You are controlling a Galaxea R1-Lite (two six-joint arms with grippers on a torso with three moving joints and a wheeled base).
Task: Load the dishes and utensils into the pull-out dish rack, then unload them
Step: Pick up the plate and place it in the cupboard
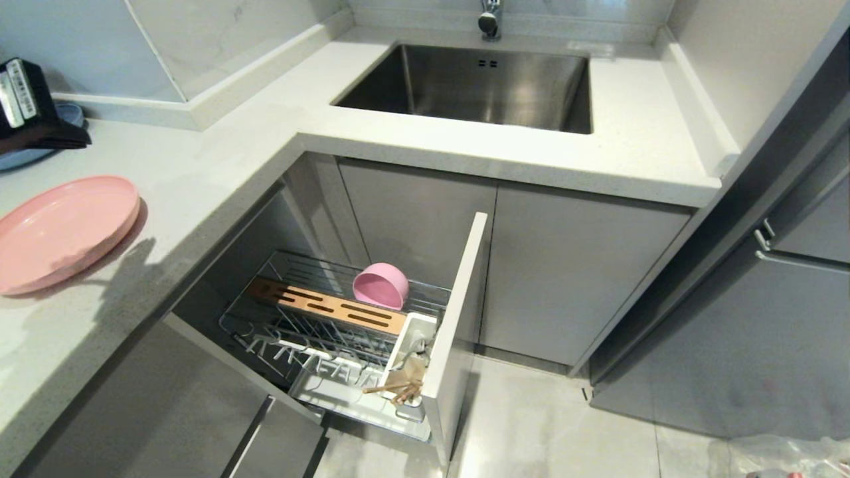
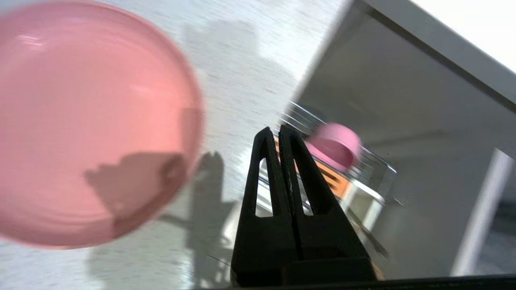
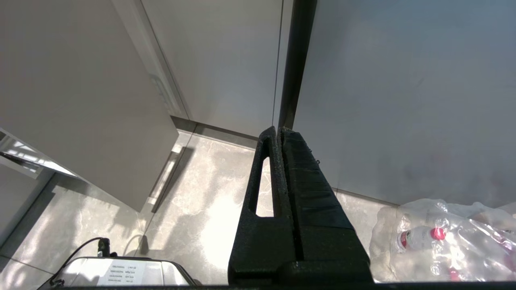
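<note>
While bowl (image 1: 380,285), utensils (image 1: 398,390) sit racked, my left gripper (image 2: 278,131), clenched empty, nears plate (image 1: 63,231); must open first.

The plate (image 1: 63,232) lies on the tabletop (image 1: 219,179) at the left edge of the frame. The sink (image 1: 478,86) is set in the tabletop at top centre, with the tap (image 1: 490,18) behind it. Below the tabletop corner, at lower centre, the rack (image 1: 332,332) stands pulled out. The bowl (image 1: 380,285) sits in the rack's back part, just behind the wooden strip (image 1: 329,307). The cup (image 1: 415,358) is at the rack's right end, against the cabinet front (image 1: 458,332), with the chopsticks (image 1: 395,390) in it.
</note>
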